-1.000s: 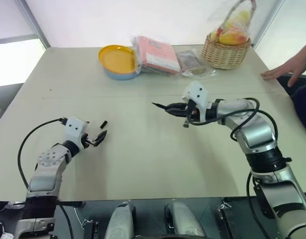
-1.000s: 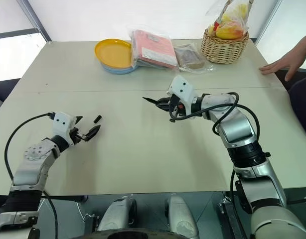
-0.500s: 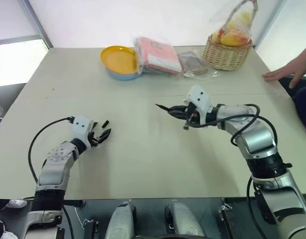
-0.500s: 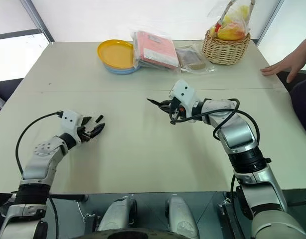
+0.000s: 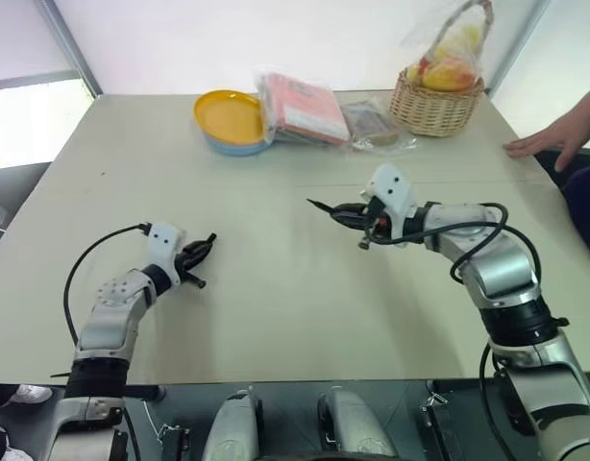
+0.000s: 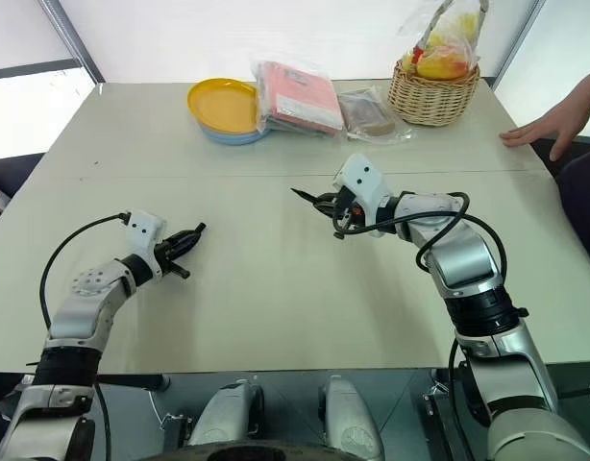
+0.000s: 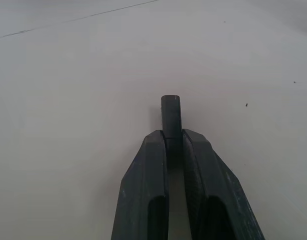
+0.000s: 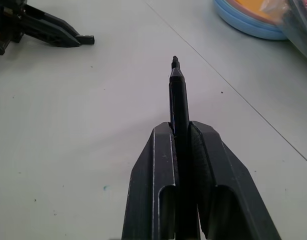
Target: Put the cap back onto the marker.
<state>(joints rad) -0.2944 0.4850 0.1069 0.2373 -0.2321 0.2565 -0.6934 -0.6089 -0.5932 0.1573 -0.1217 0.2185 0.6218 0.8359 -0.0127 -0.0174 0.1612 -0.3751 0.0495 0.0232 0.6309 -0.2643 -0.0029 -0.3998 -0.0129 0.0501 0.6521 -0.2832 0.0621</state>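
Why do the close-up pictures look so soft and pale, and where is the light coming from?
Left wrist view: the cap is fairly sharp, the table behind it pale, with a faint shadow beside the cap. Right wrist view: the marker is crisp, the plates behind blurred. Left eye view: bright background washes out.

A pale table [image 5: 276,317] carried, along its far edge, a yellow plate [image 5: 228,116] on a blue one, two wrapped packets [image 5: 303,107] and a wicker basket [image 5: 435,109]. A person's hand [image 5: 554,140] rested on its right edge.
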